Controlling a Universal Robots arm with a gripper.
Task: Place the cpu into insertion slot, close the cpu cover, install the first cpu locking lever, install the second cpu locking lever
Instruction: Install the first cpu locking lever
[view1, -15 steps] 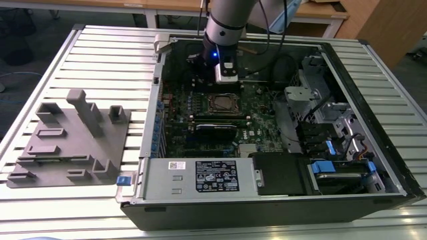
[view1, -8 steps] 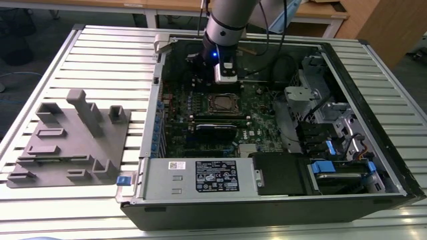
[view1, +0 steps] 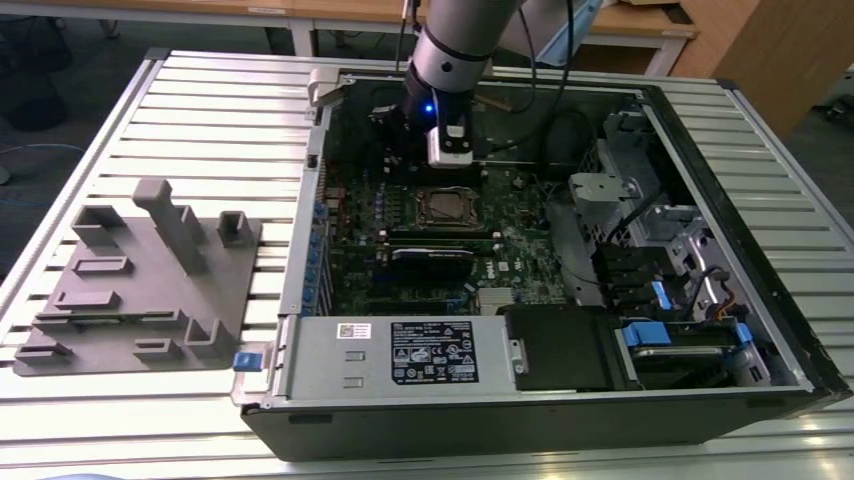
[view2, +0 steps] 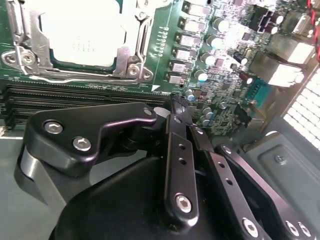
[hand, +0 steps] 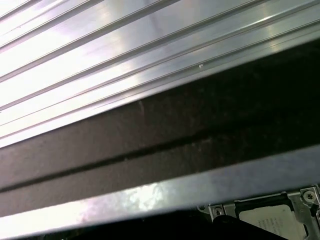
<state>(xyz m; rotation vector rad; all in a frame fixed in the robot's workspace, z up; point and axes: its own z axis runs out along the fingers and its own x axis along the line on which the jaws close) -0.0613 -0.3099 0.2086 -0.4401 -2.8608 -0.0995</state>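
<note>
An open computer case (view1: 561, 300) lies on its side on a slatted metal worktop (view1: 200, 120), with the green board (view1: 400, 270) facing up inside it. Near the middle of that board sits the insertion slot (view1: 445, 207), and the cpu (view2: 82, 32), a pale flat square, already lies inside it. In the second wrist view the cpu cover (view2: 131, 55), a thin silvery frame, lies down around the chip, and thin wire levers run along the frame's edges; whether they are latched I cannot tell. The chip looks light, rigid and fragile, best held by its bare edges, never pressed on its underside; the cover and levers look like springy thin metal, best pushed at their free ends. The gripper (view2: 175, 107) hangs just beyond the slot's far side in the exterior view, above the board, with the grey arm (view1: 461, 40) coming down steeply from above. Its black jaws appear drawn together, tips meeting, with nothing held between them. A grey fixture block (view1: 134, 290) rests on the worktop well apart from the case, on the exterior view's left.
</note>
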